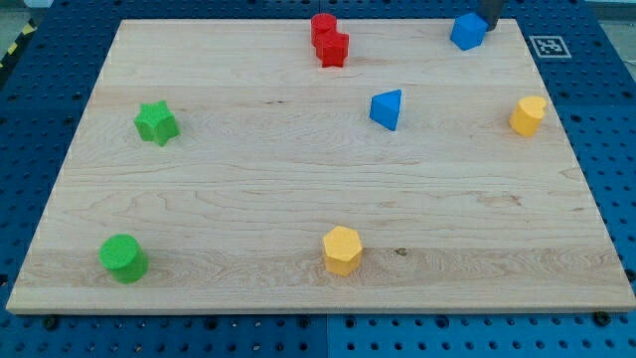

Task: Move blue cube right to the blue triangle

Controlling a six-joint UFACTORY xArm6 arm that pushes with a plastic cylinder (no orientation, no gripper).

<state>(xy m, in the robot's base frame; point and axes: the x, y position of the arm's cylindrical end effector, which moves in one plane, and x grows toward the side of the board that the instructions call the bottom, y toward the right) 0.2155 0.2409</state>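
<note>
Along the near edge of the worktop (199,298) sat a green cylinder (123,258) toward the near left corner and a yellow hexagonal block (342,249) about midway along. Farther in, a green star-shaped block (156,122) lay near the left edge, and another yellow block (528,115), its shape hard to make out, stood near the right edge. Between them, right of centre, rested the blue triangle (387,108). At the far edge a red block (328,41), or perhaps two red pieces pressed together, sat about midway.

The blue cube (467,31) lay against the far edge toward the far right corner, well apart from the blue triangle and on its far right side. My tip (489,27) stood at the cube's right side, touching it or just beside it; I could not tell which, since the rod was cut off by the view's top. There was no hand on this arm, only the rod, so nothing was clasped or let go.

The move, as I judged it, turned on this: the cube needed to come toward the near edge and a little leftward to settle just right of the triangle, while the tip stood on the cube's right rather than on its far side
</note>
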